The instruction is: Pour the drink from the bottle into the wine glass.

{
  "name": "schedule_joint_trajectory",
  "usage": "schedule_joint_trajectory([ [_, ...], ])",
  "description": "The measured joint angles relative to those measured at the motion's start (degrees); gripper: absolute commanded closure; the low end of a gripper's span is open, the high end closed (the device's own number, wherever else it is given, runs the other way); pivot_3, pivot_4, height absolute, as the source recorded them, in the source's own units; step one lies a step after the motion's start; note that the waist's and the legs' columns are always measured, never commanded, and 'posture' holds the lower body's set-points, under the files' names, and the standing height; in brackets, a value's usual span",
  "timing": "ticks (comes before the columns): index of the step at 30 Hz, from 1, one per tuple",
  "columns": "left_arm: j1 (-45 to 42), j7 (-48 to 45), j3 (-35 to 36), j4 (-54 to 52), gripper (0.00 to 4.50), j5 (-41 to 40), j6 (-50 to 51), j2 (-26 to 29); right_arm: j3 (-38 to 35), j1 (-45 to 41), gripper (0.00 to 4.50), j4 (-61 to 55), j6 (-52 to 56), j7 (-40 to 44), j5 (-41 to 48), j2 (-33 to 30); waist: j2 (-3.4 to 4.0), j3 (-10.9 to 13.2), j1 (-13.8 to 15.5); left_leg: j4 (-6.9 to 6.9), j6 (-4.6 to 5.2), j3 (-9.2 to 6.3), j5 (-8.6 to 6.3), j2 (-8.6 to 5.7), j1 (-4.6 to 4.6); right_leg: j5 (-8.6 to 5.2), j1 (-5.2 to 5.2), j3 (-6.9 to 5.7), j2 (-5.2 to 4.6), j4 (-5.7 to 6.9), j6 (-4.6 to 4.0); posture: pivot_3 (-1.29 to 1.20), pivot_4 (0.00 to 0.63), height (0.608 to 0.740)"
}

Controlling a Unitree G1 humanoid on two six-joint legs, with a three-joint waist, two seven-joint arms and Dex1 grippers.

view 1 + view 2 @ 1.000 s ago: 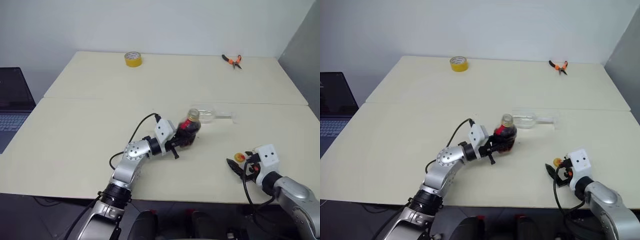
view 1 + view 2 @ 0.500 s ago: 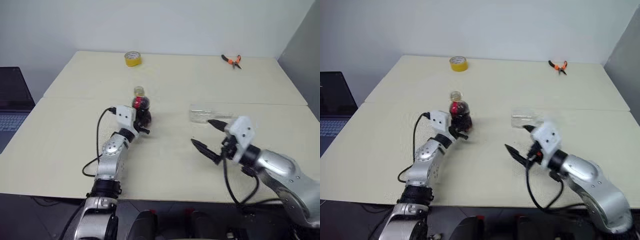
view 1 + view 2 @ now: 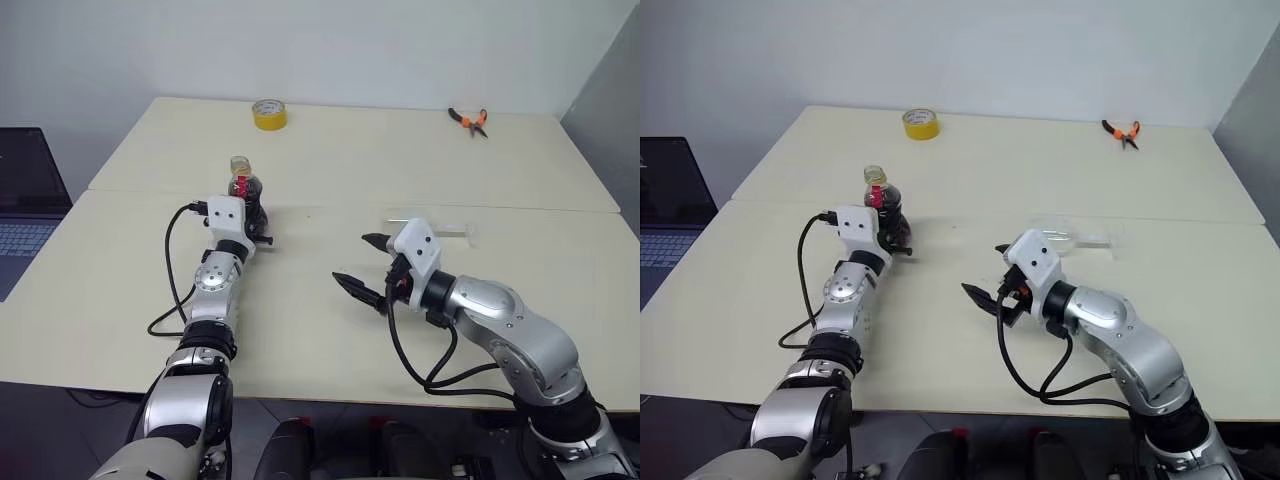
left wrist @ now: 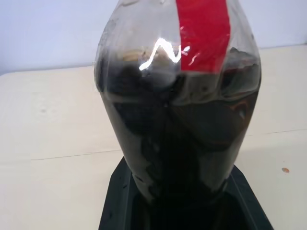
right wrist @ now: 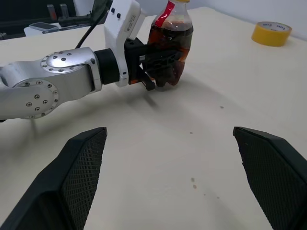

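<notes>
The bottle stands upright at the left middle of the table, with a red label band and a yellowish top. The dark drink fills its lower part. My left gripper is shut on the bottle's body; its black fingers wrap the lower half. The wine glass lies on its side at the table's right middle, bowl toward the centre, partly hidden behind my right wrist. My right gripper hovers open and empty in front of the glass, pointing left toward the bottle.
A yellow tape roll sits at the back left of the table. Orange-handled pliers lie at the back right. A laptop stands off the table's left side. A seam crosses the table just behind the bottle.
My left arm swung the bottle from the table's centre, tilted next to the glass, out to the left and stood it upright. My right gripper rose from the front right edge toward the centre, staying open.
</notes>
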Motion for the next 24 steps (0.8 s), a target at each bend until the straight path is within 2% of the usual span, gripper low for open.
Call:
schedule_joint_trajectory([
  [2,-0.7,-0.3,0.0,2.0,3.89,-0.1,-0.5,0.0,0.0,0.0,0.00,0.0,-0.2,0.3,-0.4,0.4,0.00,0.0,-0.1,0.00,0.00,0.01,0.00,0.00,0.00,0.00,-0.01,0.01,0.00,0.00,0.00,0.00,0.150,0.740],
  [14,1.0,-4.3,1.6,1.8,0.03,-2.1,-3.5,-0.9,0.1,0.7,0.00,-0.3,-0.2,0.9,-1.6,0.3,0.00,0.0,-0.1,0.00,-0.01,0.05,0.01,0.00,0.01,0.00,-0.03,0.06,-0.01,0.05,-0.01,0.00,0.150,0.740],
  [19,7.8,-5.8,1.2,-5.5,0.03,-2.8,-1.6,-2.0,-0.1,2.3,0.00,-2.0,-0.2,1.6,-2.0,-1.3,0.00,0.0,-0.1,0.00,-0.01,0.04,0.01,0.02,0.01,0.00,-0.05,0.07,-0.01,0.09,-0.01,0.00,0.150,0.740],
  [24,21.9,-8.0,-0.6,-25.9,0.03,-3.9,6.4,-1.5,-3.4,8.1,0.00,-6.5,-0.4,2.4,-2.1,-6.0,0.02,0.0,-0.1,-0.02,-0.02,0.08,0.00,0.03,0.04,0.00,0.00,0.16,-0.04,0.06,-0.01,0.00,0.150,0.740],
])
